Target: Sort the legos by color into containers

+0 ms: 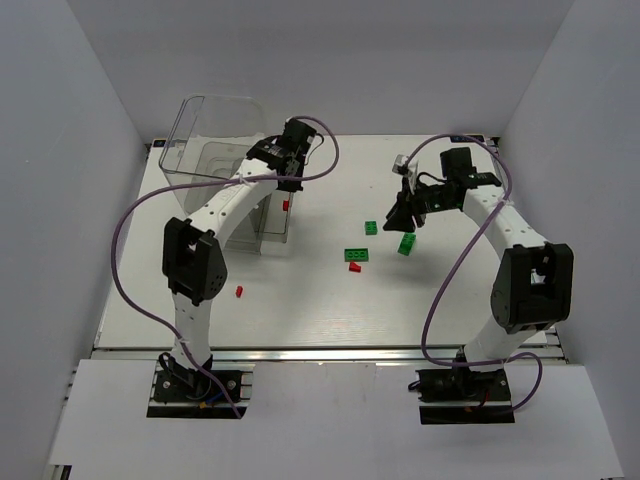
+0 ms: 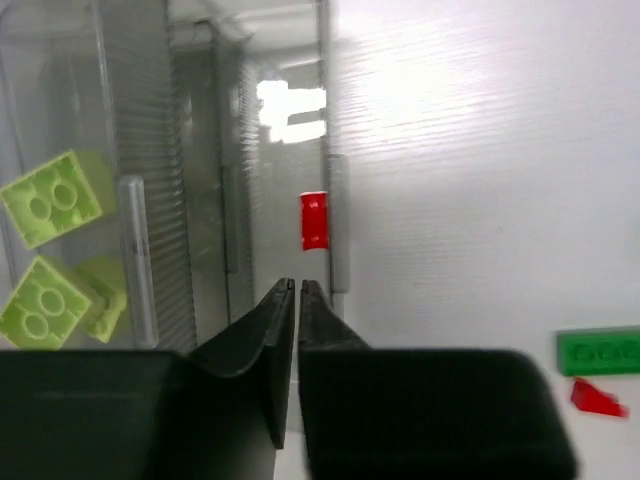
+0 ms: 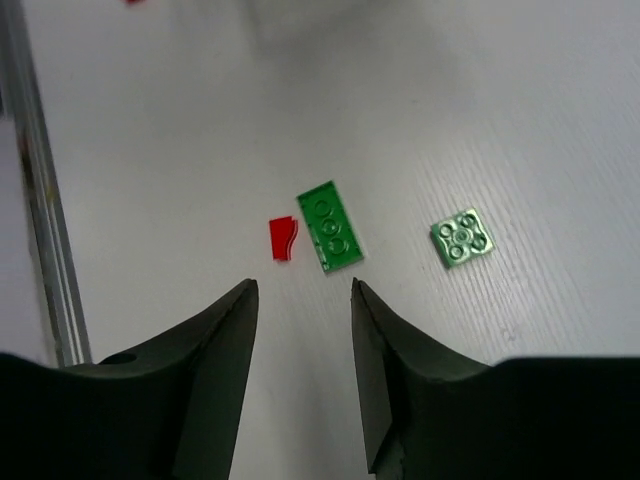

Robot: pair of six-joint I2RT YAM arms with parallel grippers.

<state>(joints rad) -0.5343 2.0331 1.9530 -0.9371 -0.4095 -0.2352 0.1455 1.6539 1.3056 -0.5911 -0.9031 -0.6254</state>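
Left gripper (image 2: 297, 288) is hanging closed, red lego (image 2: 314, 220) at twelve o'clock beside the bin (image 2: 200, 150) edge; right gripper (image 3: 300, 290) is hanging open.

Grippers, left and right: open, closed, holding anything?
Left gripper: closed, holding nothing visible.
Right gripper: open, empty.
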